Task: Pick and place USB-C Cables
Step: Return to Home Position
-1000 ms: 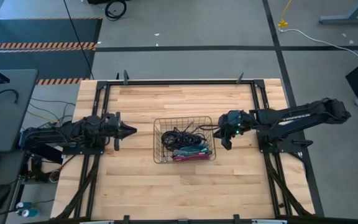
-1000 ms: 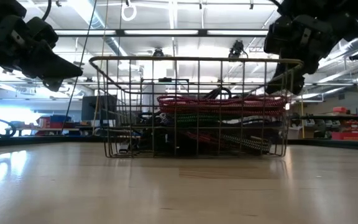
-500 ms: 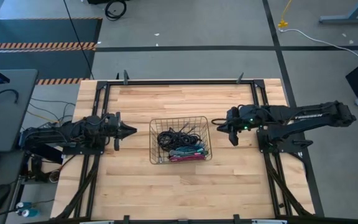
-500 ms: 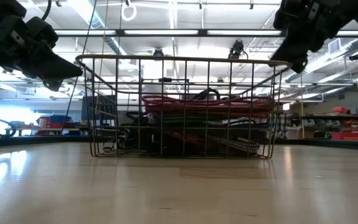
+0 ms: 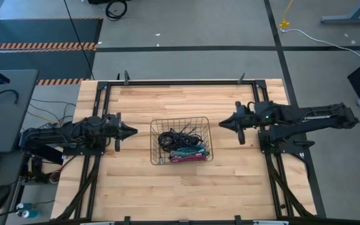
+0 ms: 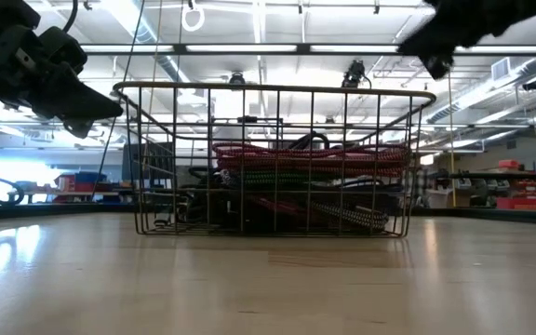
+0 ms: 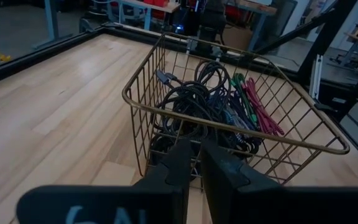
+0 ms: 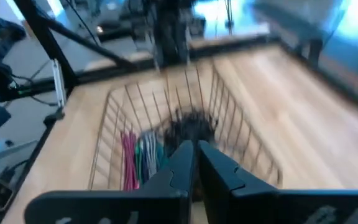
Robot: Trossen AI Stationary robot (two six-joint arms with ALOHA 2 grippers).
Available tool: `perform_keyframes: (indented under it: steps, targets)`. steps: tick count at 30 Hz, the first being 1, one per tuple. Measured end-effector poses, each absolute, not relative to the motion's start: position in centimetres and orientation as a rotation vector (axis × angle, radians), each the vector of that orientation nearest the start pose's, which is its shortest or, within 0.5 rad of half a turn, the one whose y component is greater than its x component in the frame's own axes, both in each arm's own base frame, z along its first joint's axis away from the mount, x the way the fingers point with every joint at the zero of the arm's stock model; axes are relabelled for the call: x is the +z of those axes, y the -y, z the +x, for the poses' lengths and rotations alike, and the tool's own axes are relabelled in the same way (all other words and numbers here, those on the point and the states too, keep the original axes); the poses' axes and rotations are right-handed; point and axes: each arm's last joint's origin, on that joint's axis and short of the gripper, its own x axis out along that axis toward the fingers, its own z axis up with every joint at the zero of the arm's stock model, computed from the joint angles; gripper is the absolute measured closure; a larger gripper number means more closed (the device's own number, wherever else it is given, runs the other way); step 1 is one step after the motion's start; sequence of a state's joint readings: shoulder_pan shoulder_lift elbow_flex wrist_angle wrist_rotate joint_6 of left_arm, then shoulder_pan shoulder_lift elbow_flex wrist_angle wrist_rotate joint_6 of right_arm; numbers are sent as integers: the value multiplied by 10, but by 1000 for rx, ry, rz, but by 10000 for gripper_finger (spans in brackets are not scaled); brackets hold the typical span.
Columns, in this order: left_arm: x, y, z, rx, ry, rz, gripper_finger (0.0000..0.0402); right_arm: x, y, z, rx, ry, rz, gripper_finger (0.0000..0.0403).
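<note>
A wire basket stands on its base in the middle of the wooden table. It holds a tangle of USB-C cables, black ones toward the far side, magenta, green and teal ones toward the near side. My left gripper hovers shut just left of the basket, level with its rim, pointing at it. My right gripper hovers shut a short way right of the basket, above rim height, also pointing at it. Neither touches anything.
Bare wood lies on all sides of the basket, most of it toward the far and near edges. Black frame rails run along the table's left, right and far sides. A white cord with a yellow end lies on the floor beyond the table.
My right gripper was at the basket's right rim; it has drawn back toward the table's right edge and risen. The basket slid a little toward the table's left while the gripper was at it, then stayed put. The cables rode along inside.
</note>
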State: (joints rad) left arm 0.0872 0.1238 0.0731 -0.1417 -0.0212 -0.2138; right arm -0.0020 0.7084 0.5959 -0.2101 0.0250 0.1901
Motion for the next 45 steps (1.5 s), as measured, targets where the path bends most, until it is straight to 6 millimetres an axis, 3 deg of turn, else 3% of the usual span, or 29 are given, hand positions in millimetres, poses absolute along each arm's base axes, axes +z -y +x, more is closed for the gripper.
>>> perform_keyframes:
  steps: [4, 11, 16, 20, 26, 31, 38, 45]
  targets:
    - [165, -9, 100, 128, -181, -219, 358, 261, -2, 152, -60, -423, 263, 373]
    - [165, -9, 100, 125, -187, -178, 358, 276, -4, 134, 33, -71, 131, 373]
    - [165, -9, 100, 125, -187, -177, 358, 269, -7, 118, 86, 11, 160, 373]
    - [165, -9, 100, 126, -186, -177, 358, 252, -10, 118, 122, 61, 185, 373]
    - [165, -9, 100, 126, -182, -177, 358, 213, -12, 123, 141, 113, 299, 373]
    - [165, -9, 100, 126, -181, -177, 358, 191, -12, 126, 134, 58, 368, 373]
    - [165, -9, 100, 126, -185, -176, 358, 191, -11, 121, 152, 230, 270, 373]
    - [165, -10, 100, 132, -189, -174, 358, 185, -12, 122, 154, 167, 269, 373]
